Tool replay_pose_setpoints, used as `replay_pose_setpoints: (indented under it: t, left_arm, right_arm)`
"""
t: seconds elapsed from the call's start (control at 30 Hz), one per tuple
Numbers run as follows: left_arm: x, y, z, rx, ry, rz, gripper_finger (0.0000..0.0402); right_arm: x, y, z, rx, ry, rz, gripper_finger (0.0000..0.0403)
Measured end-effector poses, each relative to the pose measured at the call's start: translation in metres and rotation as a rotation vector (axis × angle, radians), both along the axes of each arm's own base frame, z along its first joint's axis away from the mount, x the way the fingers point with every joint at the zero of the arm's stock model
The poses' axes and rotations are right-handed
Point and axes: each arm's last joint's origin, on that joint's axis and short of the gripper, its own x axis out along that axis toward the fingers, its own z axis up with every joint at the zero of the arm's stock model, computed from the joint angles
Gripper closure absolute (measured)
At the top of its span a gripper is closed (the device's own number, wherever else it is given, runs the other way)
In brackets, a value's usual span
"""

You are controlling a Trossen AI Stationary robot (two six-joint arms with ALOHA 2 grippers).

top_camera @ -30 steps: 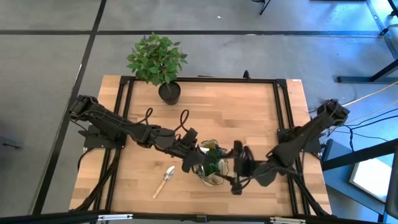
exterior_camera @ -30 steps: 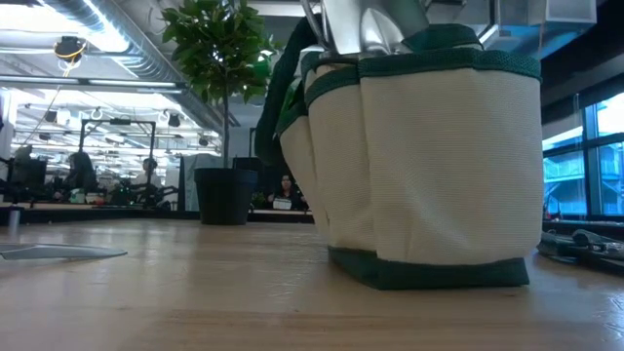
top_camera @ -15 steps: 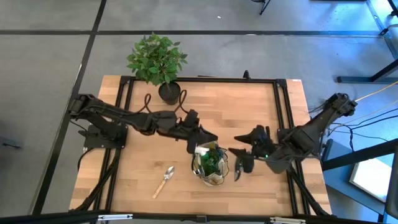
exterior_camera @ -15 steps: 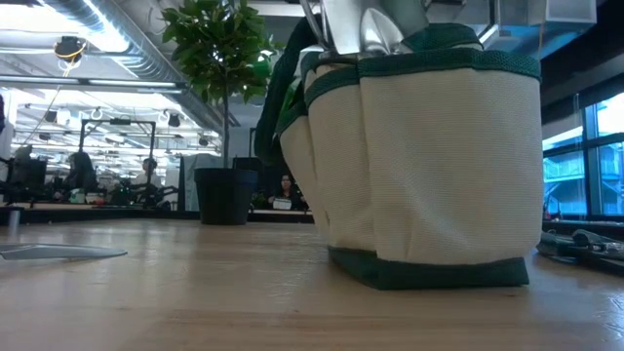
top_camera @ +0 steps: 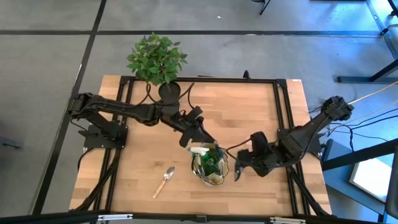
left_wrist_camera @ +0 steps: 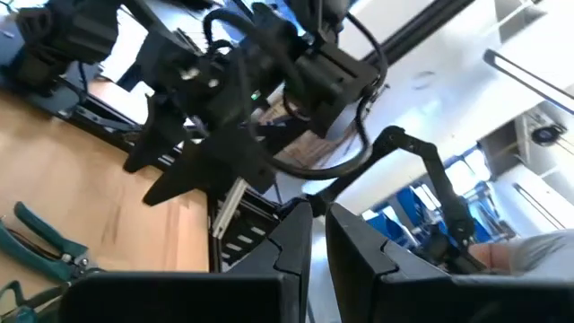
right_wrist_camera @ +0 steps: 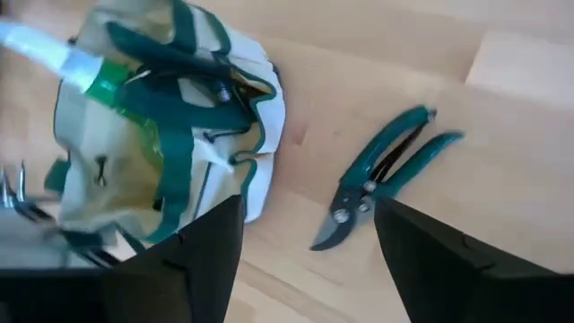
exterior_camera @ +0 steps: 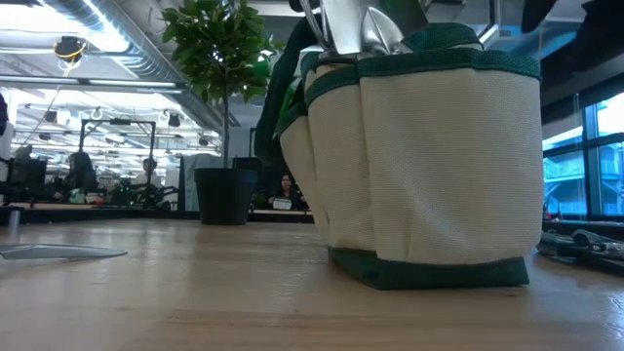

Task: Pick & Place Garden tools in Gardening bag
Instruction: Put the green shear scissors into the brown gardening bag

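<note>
The gardening bag [top_camera: 210, 167] stands upright on its base near the table's front middle. It is tan with green trim, and in the low view [exterior_camera: 429, 166] metal tool ends stick out of its top. A spray bottle [top_camera: 200, 150] with a white trigger stands in it. Green-handled pruners [right_wrist_camera: 381, 175] lie flat on the table just right of the bag. A wooden-handled trowel [top_camera: 165, 180] lies flat left of the bag. My right gripper [right_wrist_camera: 309, 205] is open above the pruners, one finger on either side, touching nothing. My left gripper [top_camera: 209, 140] is shut and empty above the bag's far rim.
A leafy plant in a black pot [top_camera: 168, 92] stands at the table's far edge, left of centre. Black frame rails [top_camera: 283, 112] run along the table's sides. Bare wood lies far right and near left of the bag.
My left gripper has drawn back from the bag's far-left side, up and toward the far edge. My right gripper has pulled away from the bag toward the right edge, then come back part-way over the pruners, which lie still. The bag has not moved.
</note>
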Motion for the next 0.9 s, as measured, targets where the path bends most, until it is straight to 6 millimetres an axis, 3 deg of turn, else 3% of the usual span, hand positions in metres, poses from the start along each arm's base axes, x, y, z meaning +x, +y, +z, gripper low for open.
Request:
replay_pose_setpoints:
  t: [0.2, 0.47, 0.57, 0.9]
  left_arm:
    - [0.000, 0.004, -0.001, -0.001, 0.012, -0.028, 0.0374]
    - [-0.001, 0.002, -0.003, 0.011, 0.024, -0.103, 0.0371]
    - [-0.002, 0.002, -0.003, 0.017, 0.022, -0.114, 0.0371]
    - [-0.002, 0.001, -0.004, 0.016, 0.028, -0.134, 0.0370]
  right_arm:
    - [0.012, 0.009, -0.021, 0.212, 0.172, -0.192, 0.0151]
    - [0.028, 0.013, -0.068, 0.280, 0.318, -0.287, 0.0151]
    - [0.029, 0.009, -0.085, 0.270, 0.333, -0.323, 0.0151]
    - [0.017, -0.008, -0.113, 0.195, 0.353, -0.489, 0.0151]
